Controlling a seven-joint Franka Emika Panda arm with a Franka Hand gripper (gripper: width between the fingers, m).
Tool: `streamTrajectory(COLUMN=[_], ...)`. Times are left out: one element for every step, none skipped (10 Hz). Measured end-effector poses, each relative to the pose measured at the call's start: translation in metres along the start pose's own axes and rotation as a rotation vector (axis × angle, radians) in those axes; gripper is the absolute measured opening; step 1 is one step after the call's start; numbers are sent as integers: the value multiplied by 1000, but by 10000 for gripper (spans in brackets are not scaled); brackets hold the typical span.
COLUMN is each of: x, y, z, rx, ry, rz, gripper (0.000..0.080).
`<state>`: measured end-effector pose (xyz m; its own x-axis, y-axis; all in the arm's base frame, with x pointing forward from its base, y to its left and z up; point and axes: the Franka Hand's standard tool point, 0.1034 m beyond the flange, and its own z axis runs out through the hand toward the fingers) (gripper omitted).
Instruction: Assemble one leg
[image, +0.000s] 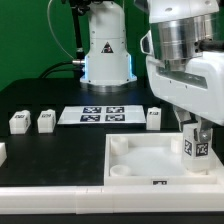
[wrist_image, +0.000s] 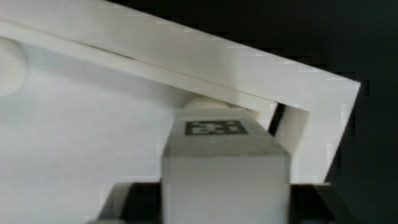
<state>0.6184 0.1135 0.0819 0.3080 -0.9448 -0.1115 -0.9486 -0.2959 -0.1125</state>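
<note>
End effector (image: 197, 138) was closed on the leg (image: 197, 149), clamped across its upper sides with the tagged face outward. The leg was upright and low over a corner of the tray (image: 150, 162), toward the exterior view's right. The wrist view put the leg (wrist_image: 217, 150) just inside the raised rim (wrist_image: 214, 65); whether it touched the tray floor could not be told. Handling, judged: a small hard plastic block, light, stiff and not fragile. Its smooth faces were probably slippery, so a squeeze across two flat opposite sides, high up as here, seemed right and left the lower end free for a socket. The short body gave little margin for tilt, and a skewed grip would likely jam at entry. Counts, largest down: one dark bench (image: 60, 165). One white square tray, with two round sockets (image: 120, 146) visible on the exterior view's left and one visible beside the held leg. One marker board (image: 105, 115) with four tags. Four legs in all: one held and three spare legs on the bench, two (image: 19, 122) (image: 46, 121) side by side off one end of the marker board and one (image: 153, 118) near the other end. One white piece (image: 2, 152) was cut off at the frame edge and could not be identified.
</note>
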Motion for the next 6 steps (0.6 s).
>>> streamTrajectory(x=[-1,-1,-1,-2,-2,-5], y=[0,0,0,1,1,0], z=[0,1,1,2,2,3], rx=[-1,-1,-2,-4,-4,-6], ry=[0,-1,0,0,-1,1], rz=[-11,-37,-65,-199,-387,-527], gripper=[292,522,522,609,641,647])
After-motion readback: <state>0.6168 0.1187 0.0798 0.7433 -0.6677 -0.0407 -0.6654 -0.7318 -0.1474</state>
